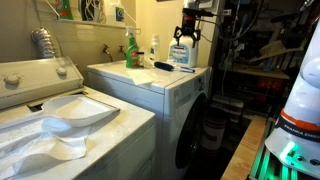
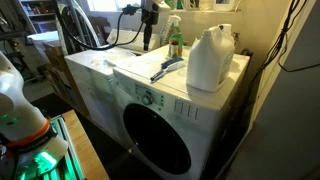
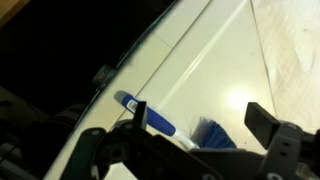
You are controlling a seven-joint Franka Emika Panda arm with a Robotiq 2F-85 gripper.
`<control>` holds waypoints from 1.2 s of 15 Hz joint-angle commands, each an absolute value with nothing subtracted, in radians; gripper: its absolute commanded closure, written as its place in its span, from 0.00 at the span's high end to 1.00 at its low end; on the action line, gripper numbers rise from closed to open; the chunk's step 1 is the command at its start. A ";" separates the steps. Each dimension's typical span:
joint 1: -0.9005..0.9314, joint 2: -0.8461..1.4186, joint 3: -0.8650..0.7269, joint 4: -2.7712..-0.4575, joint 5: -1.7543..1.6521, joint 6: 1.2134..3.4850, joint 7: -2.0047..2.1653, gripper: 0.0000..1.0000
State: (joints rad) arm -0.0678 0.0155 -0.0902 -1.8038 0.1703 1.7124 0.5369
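- While the gripper (image 3: 197, 116) hovers over the dryer top (image 2: 135, 72), its jaws are spread wide and grip nothing.
- The blue-handled brush (image 3: 152, 118) lies flat directly beneath, and the spread fingers are well above its handle.
- The detergent jug (image 2: 210, 58) stands apart, clear of the arm.

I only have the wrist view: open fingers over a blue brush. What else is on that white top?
Observer: A big white jug stands close beside the brush on the machine.
Operator: Anything behind it?
Observer: A green spray bottle stands at the back, by the wall.
Operator: Am I touching the brush?
Observer: Seemingly not. In an exterior view the gripper hangs above it, with a gap showing below the fingertips.
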 commanded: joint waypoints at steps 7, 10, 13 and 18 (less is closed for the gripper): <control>-0.071 0.084 -0.105 -1.791 -0.028 1.954 1.018 1.00; -0.072 0.081 -0.101 -1.800 -0.041 1.958 1.036 1.00; -0.068 0.087 -0.099 -1.798 -0.047 1.961 1.049 1.00; -0.078 0.114 -0.104 -1.776 -0.032 2.001 1.017 1.00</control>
State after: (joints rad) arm -0.0689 0.0867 -0.0975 -1.7964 -0.0477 1.9656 1.0475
